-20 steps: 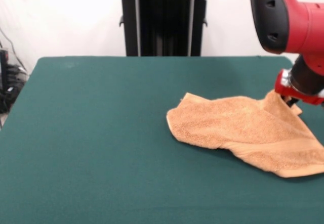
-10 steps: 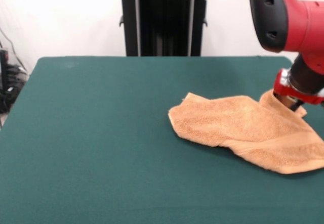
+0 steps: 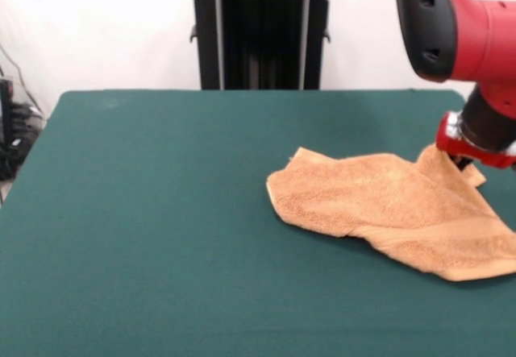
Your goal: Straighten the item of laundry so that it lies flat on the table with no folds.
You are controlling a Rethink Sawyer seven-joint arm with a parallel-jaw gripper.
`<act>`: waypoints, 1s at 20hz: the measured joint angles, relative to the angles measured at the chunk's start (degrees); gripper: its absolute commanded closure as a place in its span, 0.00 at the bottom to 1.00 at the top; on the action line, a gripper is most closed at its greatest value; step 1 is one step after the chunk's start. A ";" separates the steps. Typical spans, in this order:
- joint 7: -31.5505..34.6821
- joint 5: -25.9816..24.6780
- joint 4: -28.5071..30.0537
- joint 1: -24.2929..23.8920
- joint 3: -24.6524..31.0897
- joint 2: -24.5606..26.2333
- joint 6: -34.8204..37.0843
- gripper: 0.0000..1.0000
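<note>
**Towel barely shifts; corner pinched at far right**

Since 1 s ago: not much. The towel [image 3: 387, 212] slid a touch to the picture's right at 0.5 s ago, then came back; its left edge is now about where it was 1 s ago. The raised corner under the claw [image 3: 461, 163] lifted slightly at 0.5 s ago and now sits a bit lower again. The arm [image 3: 459, 26] is almost where it was, maybe a hair further left.

Claw: mostly hidden behind the red wrist plate and the cloth. It seems closed on the towel's far right corner, since that corner stands up in a peak right at the tips. How wide the jaws stand I can't tell.

Towel: on the right half of the table [image 3: 161, 212], well off centre, its right edge near the picture's border. It's not flat yet. A fold runs diagonally from the left lobe towards the front right, w/ one layer lying over another, and the woven band shows along the front right edge.

Step in hand, as I read it: holding the corner, arm still, to drag the fold open.

Next move probably needs a pull away from the bunched left lobe, kept low so the cloth slides open and doesn't flop over. Little room is left on the right, so pulling that way risks the towel going over the table edge.
</note>
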 measured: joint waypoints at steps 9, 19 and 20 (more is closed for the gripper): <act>0.00 0.00 1.79 0.01 0.32 -0.93 -2.68 1.00; 0.00 -0.05 2.16 0.08 0.39 -1.79 -2.05 1.00; 0.00 -0.05 2.17 0.08 0.38 -2.31 -1.16 1.00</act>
